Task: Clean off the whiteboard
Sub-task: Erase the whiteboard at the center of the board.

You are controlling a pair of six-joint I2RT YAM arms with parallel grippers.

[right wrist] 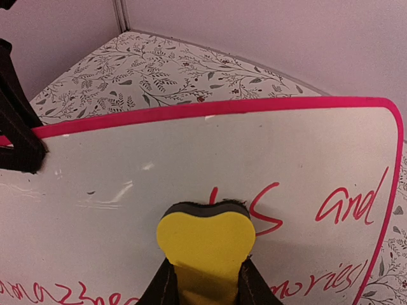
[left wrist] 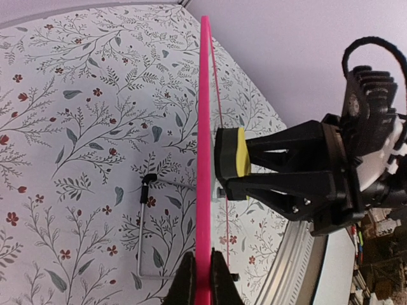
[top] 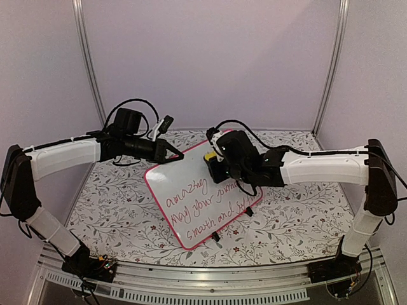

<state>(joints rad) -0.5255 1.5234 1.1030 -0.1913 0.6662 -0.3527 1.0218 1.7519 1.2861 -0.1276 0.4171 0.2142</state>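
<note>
The whiteboard (top: pixel 173 179), pink-framed, stands tilted on the floral table with red handwriting (top: pixel 202 204) over its lower half. My left gripper (top: pixel 179 154) is shut on the upper left frame edge; in the left wrist view the fingers (left wrist: pixel 186 279) pinch the pink frame (left wrist: pixel 203 140) edge-on. My right gripper (top: pixel 219 166) is shut on a yellow eraser (top: pixel 209 157) with a dark felt face. The eraser (right wrist: pixel 205 241) presses against the whiteboard (right wrist: pixel 191 152) near its top, just left of a red "s" (right wrist: pixel 266 210). Left of the eraser (left wrist: pixel 238 159) the board is wiped white.
A thin wire stand (left wrist: pixel 145 229) props the board from behind, and black clip feet (top: pixel 215 237) sit at its lower edge. Purple walls and metal poles (top: pixel 89 63) close in the back and sides. An aluminium rail (top: pixel 210 279) runs along the near table edge.
</note>
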